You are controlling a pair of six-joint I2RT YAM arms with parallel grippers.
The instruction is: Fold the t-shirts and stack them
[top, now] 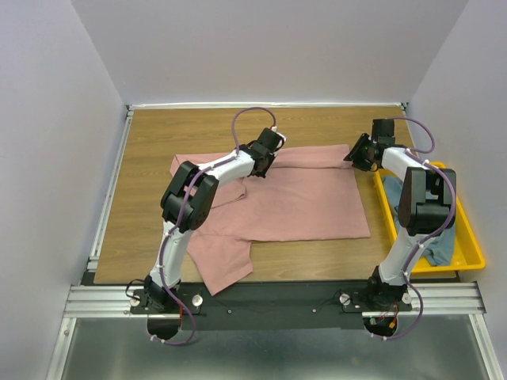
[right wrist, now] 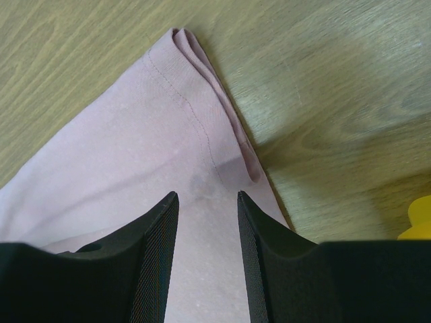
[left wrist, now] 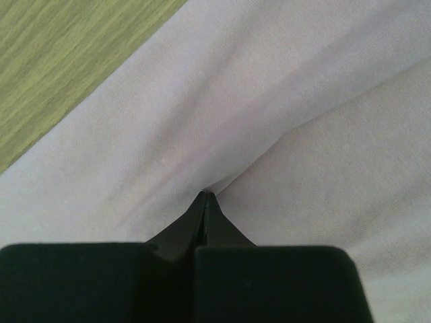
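Left gripper [left wrist: 205, 196]: fingers pressed together on a ridge of cloth. Creases run out from the tips, a sign that the fabric is caught rather than merely touched.
Left grip site: far edge of the dusty-pink t-shirt [top: 301, 198], near the middle of that edge, where a strip of cloth lies turned over. A hold here would suit drawing the edge toward the near side.
Right gripper [right wrist: 207, 198]: fingers spread about halfway, nothing between them. They stand over the shirt's far right corner, close to the cloth; contact cannot be made out.
Right corner: hem rolled over on itself just ahead of the fingertips. The pose is probably the approach to a matching pinch, so that both parts of the far edge travel together and the fold comes out straight.
Shirt position: spread on the table [top: 150, 142], body mostly flat, one sleeve trailing toward the near left edge; no print is visible.
Blue-grey t-shirt [top: 442, 247]: crumpled in the yellow bin [top: 473, 252] at the table's right side, apart from the pink one and not yet folded.
Stage (judged): first fold of the first shirt; stacking not begun.
Risk (judged): a pull from the left alone would skew the cloth.
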